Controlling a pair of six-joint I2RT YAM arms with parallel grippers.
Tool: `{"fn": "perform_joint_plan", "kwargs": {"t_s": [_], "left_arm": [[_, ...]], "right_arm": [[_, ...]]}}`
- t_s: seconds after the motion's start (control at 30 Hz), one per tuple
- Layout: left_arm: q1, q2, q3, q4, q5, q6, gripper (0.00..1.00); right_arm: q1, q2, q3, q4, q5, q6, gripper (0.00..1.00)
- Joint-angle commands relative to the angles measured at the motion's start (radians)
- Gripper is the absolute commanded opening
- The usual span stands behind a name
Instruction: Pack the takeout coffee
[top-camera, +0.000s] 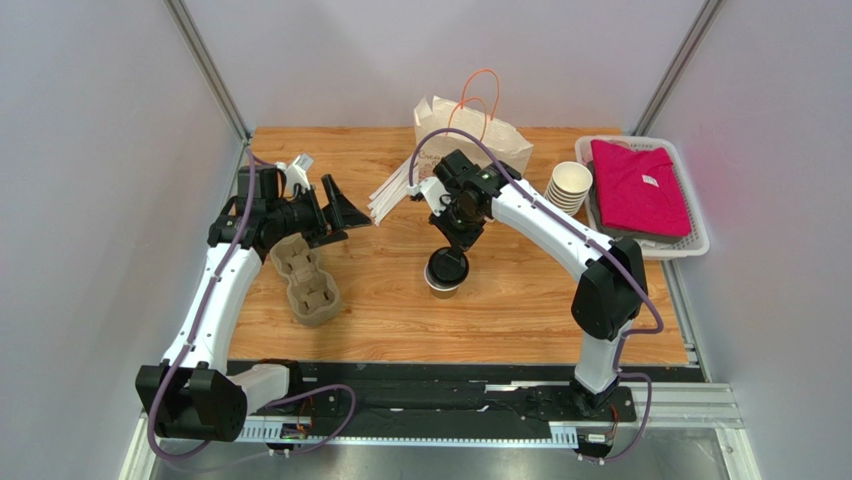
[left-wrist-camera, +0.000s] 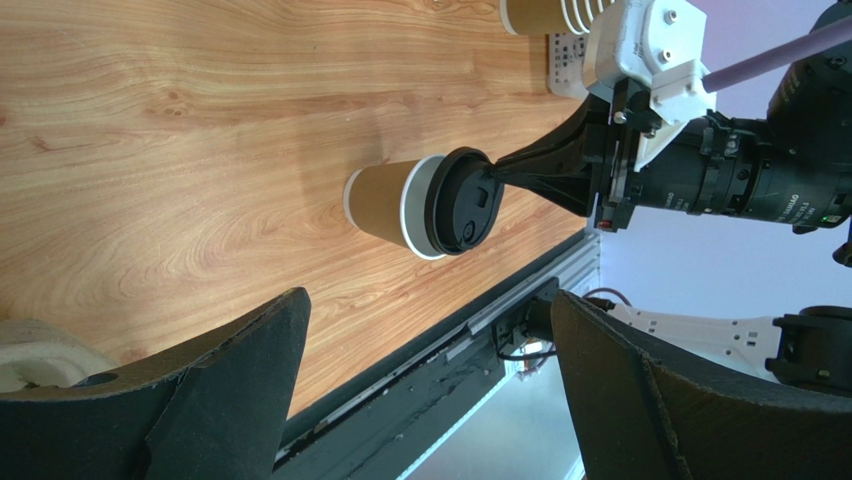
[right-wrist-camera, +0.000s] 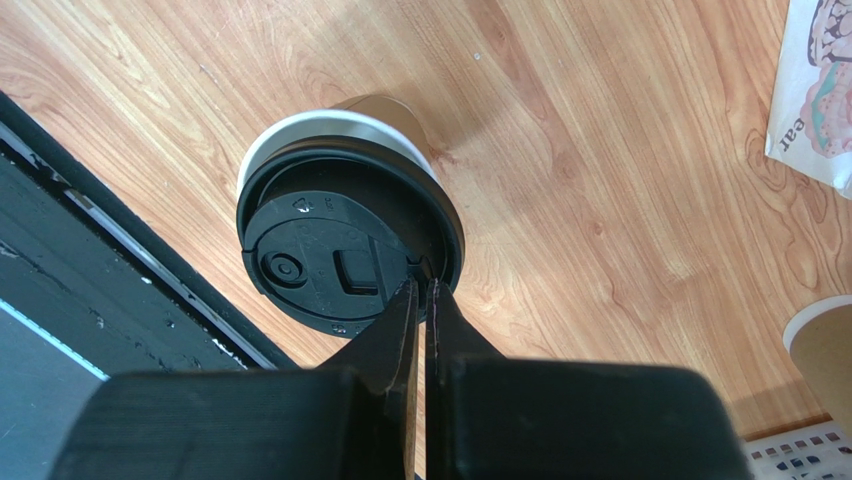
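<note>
Item: takeout coffee, black lid askew over the cup, not fitted, stood upright on the table, centre, towards the near edge.
Right gripper: jaws clenched together, tips touching the lid's rim from above. Whether any of the rim was pinched between them could not be told.
Left gripper: jaws spread wide, holding nothing, well apart from the cup, near the far end of the pulp cup tray.
Paper bag: stood at the table's far edge.
</note>
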Motion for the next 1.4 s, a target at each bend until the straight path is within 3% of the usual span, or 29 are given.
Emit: {"fn": "perform_joint_plan", "kwargs": {"t_s": [0.0, 1.37], "left_arm": [[-0.001, 0.006, -0.001, 0.014, -0.012, 0.016, 0.99], [-0.001, 0.052, 0.017, 0.028, 0.009, 0.019, 0.99]], "right_arm": [[0.009, 0.021, 0.056, 0.014, 0.005, 0.005, 0.00], [0.039, 0.085, 0.096, -0.033, 0.025, -0.010, 0.00]]}}
